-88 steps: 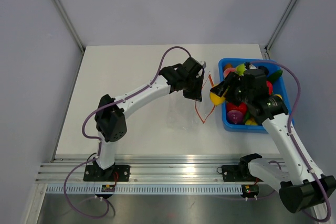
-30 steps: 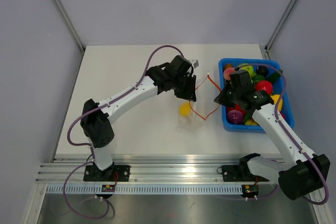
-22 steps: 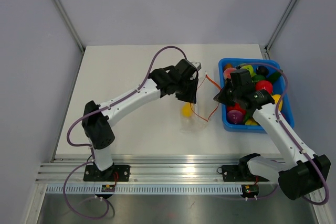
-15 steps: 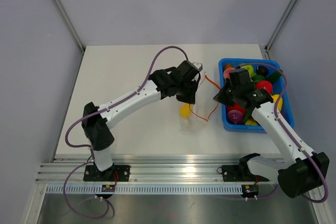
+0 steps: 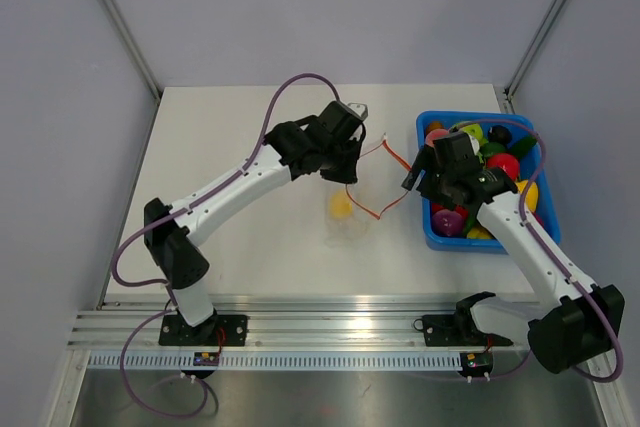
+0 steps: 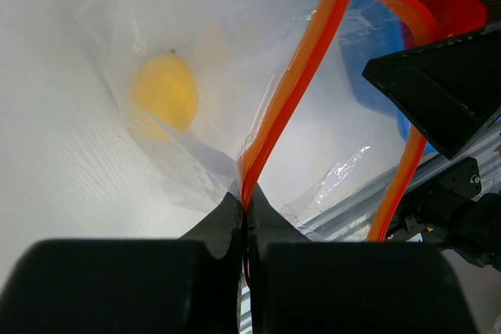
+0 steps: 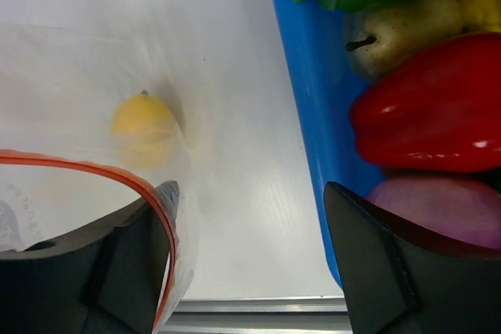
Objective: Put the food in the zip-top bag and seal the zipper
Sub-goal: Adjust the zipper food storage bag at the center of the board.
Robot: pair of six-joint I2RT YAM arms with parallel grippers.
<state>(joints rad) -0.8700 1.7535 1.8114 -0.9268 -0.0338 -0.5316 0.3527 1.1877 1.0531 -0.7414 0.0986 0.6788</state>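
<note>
Mid-loading: the left gripper (image 6: 245, 205) pinches the orange-red zipper strip (image 6: 301, 76) of the clear floppy plastic bag (image 6: 156, 21), while the wide-open, empty right gripper (image 7: 250, 201) next needs glossy toy food (image 7: 423, 107) from the blue rectangular bin (image 7: 305, 76) just beside it.

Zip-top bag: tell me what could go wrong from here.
1. The left hand pinches the zipper at one spot only. It may slip free and let the mouth collapse.
2. The open right hand has one finger close by the zipper and may snag it when it moves.
3. The yellow fruit lies loose in the zip-top bag and could roll out.
</note>
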